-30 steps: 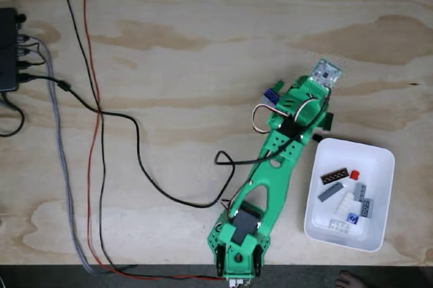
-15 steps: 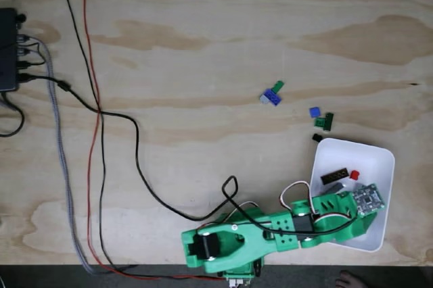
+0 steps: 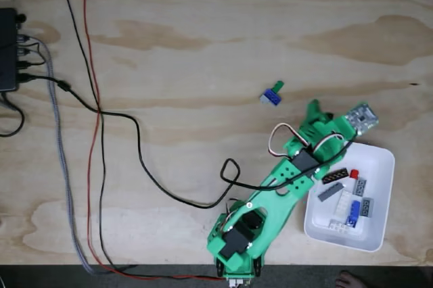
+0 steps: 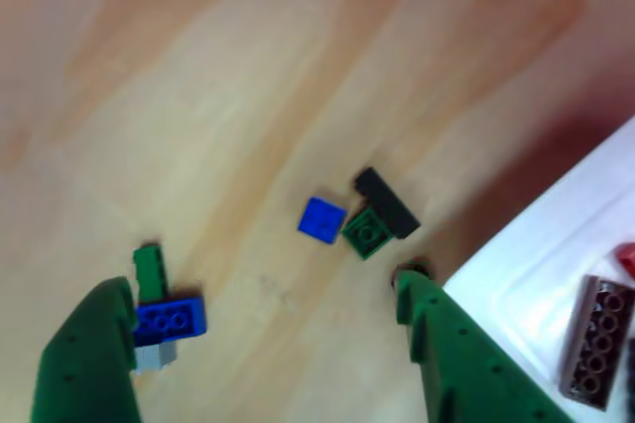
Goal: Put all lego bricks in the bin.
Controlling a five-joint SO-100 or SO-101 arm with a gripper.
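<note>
A plywood worktop [image 3: 203,44] carries cables and the bin [image 3: 379,234], which already holds several bricks. The open, empty claw [image 4: 263,319] hovers over a blue plate [image 4: 322,218], green brick [image 4: 365,233] and black plate [image 4: 387,202] beside the bin. Best to centre on one piece, descend straight, then close.

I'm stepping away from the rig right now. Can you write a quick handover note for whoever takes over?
Hand: open, empty, over the table just beside the bin.
In the bin: about seven or eight bricks, including a brown plate, a red piece, a blue one, plus grey and white ones.
Still on the table: a blue-green-grey cluster; and near the bin's corner a small blue tile, a green piece and a black plate.
Left to do: pick those up and drop them in.
</note>
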